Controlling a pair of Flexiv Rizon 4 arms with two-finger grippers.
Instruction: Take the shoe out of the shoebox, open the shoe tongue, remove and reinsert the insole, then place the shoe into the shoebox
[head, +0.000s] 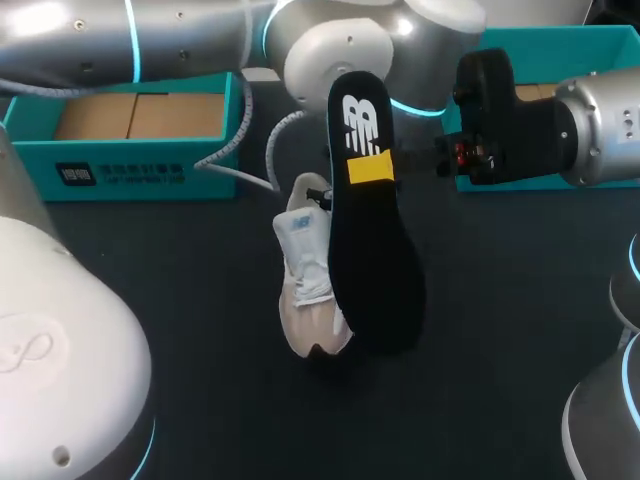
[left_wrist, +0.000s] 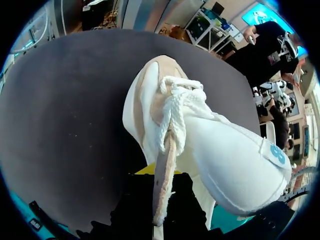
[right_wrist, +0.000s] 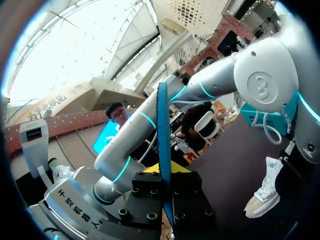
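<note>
A white and beige shoe hangs toe-down over the middle of the dark table. My left gripper is shut on its collar at the heel end. In the left wrist view the beige collar edge runs between the fingers of the left gripper, and the laces and tongue lie just ahead. My right gripper is shut on the black insole, held up beside the shoe to its right. The right wrist view shows the insole edge-on in the right gripper, with the shoe beyond.
A teal shoebox with cardboard inside stands at the back left. Another teal box sits at the back right, behind my right arm. White robot bases fill the front left and front right corners.
</note>
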